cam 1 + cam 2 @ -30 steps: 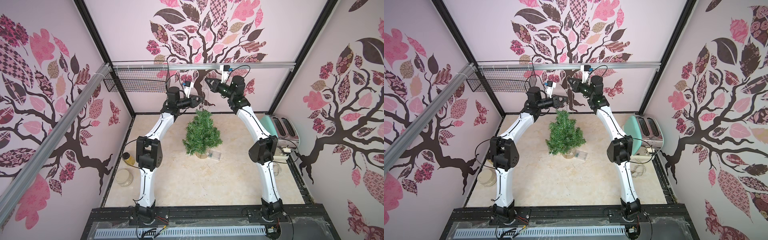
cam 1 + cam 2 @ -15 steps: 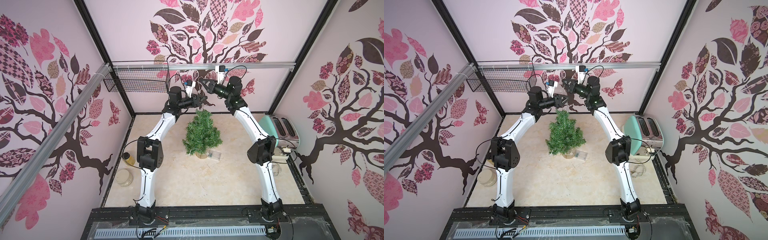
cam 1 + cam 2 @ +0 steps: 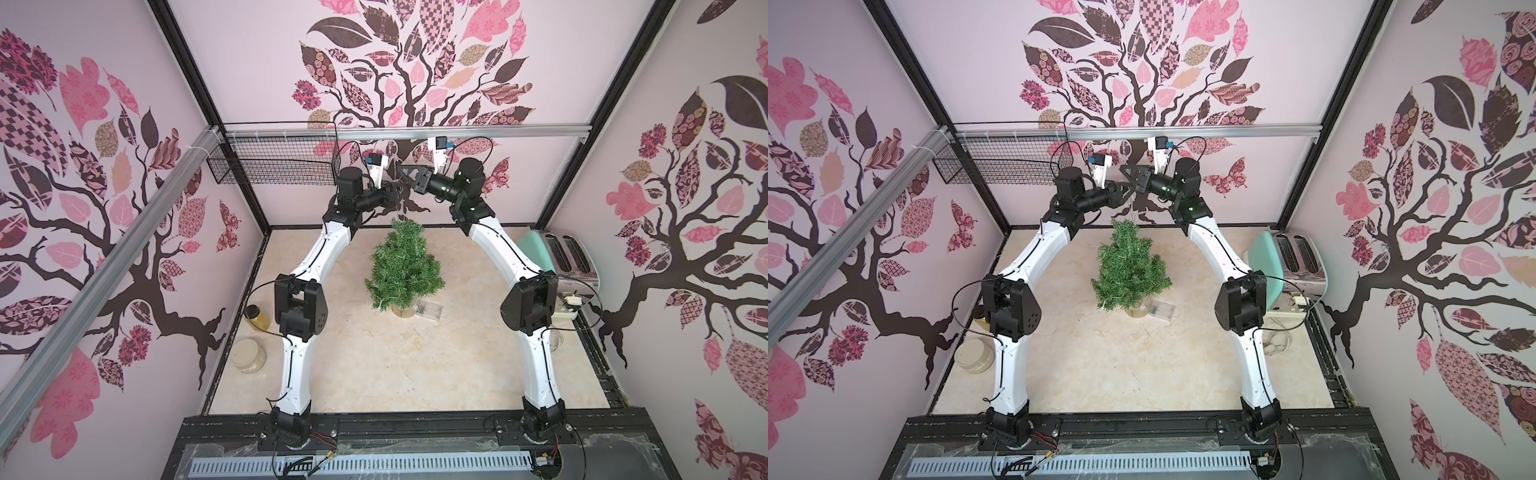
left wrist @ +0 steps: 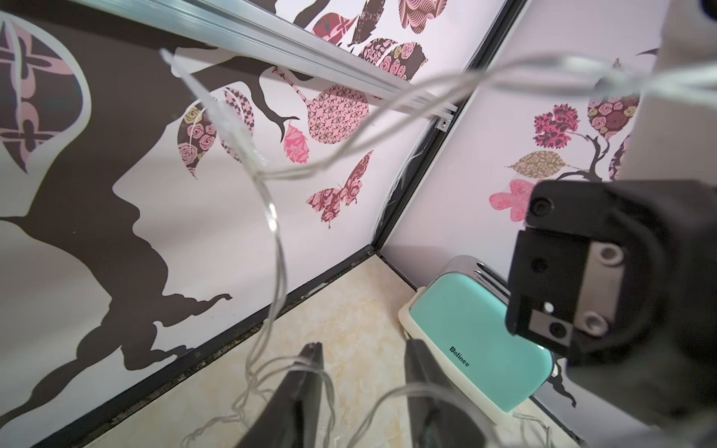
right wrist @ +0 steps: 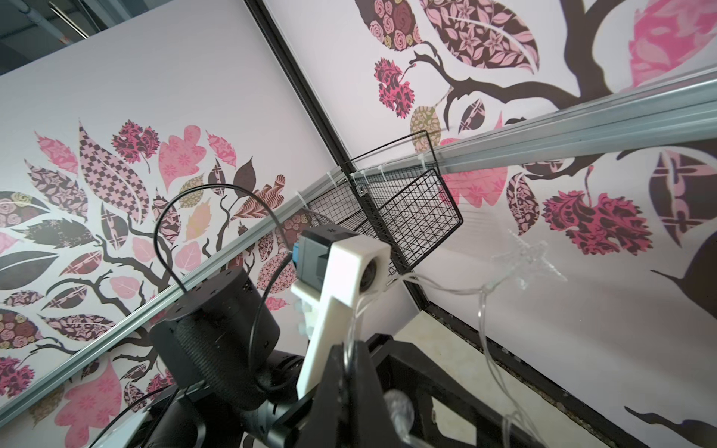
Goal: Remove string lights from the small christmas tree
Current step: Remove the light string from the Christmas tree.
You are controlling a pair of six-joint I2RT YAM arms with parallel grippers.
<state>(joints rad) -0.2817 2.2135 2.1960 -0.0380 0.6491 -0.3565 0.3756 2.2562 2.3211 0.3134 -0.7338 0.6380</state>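
The small christmas tree (image 3: 401,266) (image 3: 1129,266) stands mid-table on its tan base. The string lights (image 3: 402,208) hang as a thin clear wire from the grippers down to the treetop. Their clear box (image 3: 430,309) lies beside the base. Both grippers meet high above the treetop near the back wall. My right gripper (image 5: 348,349) (image 3: 402,171) is shut on the string lights (image 5: 483,306), with a star bulb (image 5: 527,256) dangling beyond. My left gripper (image 4: 364,345) (image 3: 398,192) is open, and loops of the string lights (image 4: 271,209) drape over its fingers (image 4: 310,364).
A mint toaster (image 3: 557,257) (image 4: 465,322) stands at the right edge, with a white cord and plug (image 3: 571,299) in front of it. A black wire basket (image 3: 270,166) hangs on the back left rail. Two jars (image 3: 248,355) sit by the left wall.
My right gripper has swung left with the wire, closing in on my left gripper above the treetop. The left jaws widened, then narrowed somewhat.
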